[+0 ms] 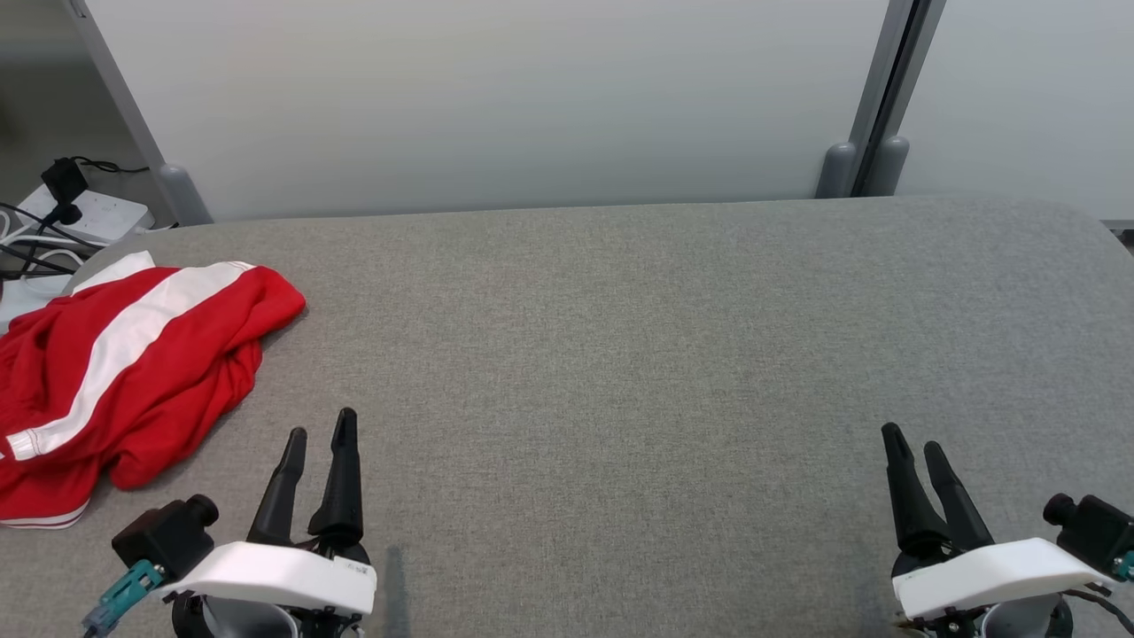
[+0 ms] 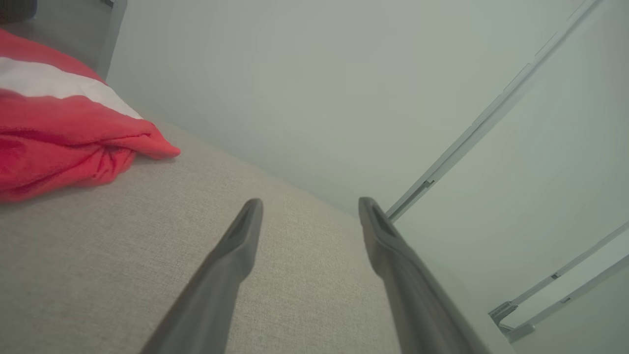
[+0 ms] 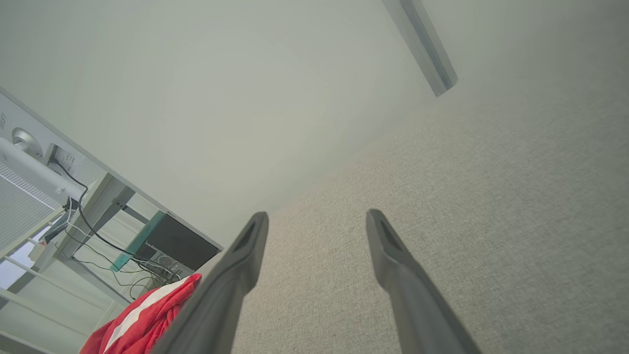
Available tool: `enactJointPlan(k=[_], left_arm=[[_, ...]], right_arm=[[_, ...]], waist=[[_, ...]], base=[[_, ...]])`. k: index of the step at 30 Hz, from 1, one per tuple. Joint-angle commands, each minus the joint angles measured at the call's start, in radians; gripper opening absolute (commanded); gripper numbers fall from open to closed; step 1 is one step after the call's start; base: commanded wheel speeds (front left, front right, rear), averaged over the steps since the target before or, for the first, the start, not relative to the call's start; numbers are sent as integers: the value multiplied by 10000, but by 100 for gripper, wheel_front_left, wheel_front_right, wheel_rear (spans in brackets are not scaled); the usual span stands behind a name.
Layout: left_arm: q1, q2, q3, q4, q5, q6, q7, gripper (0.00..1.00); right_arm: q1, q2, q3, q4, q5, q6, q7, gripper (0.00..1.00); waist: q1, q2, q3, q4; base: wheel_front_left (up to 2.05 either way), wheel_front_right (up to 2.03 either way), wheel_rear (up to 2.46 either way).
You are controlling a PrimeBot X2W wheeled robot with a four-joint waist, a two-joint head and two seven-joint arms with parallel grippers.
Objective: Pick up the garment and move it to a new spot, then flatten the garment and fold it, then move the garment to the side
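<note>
red-and-white garment [image 1: 133,372] bunched at grey table [image 1: 620,354] left edge, untouched | left gripper [image 1: 321,434] nearest, jaws apart, empty | right gripper [image 1: 912,447] jaws apart, idle | pickup not begun

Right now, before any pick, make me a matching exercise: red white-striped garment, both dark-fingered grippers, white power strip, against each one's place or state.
1. red fabric garment with a white stripe
2. left gripper
3. right gripper
4. white plastic power strip

A. open, over bare grey fabric table, lower right
B. crumpled at the table's left edge
C. open, beside the garment, not touching
D. past the table's far left corner

Pairs: 1-B, 2-C, 3-A, 4-D
</note>
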Motion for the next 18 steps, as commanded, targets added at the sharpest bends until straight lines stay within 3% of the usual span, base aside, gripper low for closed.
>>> enactJointPlan(k=[1,18], left_arm=[[-628,133,116,-263,415,71,-157,100],[-809,185,-127,-75,2659,255,-656,100]], right_arm=[[-518,-131,232,-391,-392,9,-187,100],[-640,-229,721,-811,-2347,11,-686,100]], waist=[[0,0,-6,-4],[0,0,-68,-73]], base=[[0,0,0],[0,0,0]])
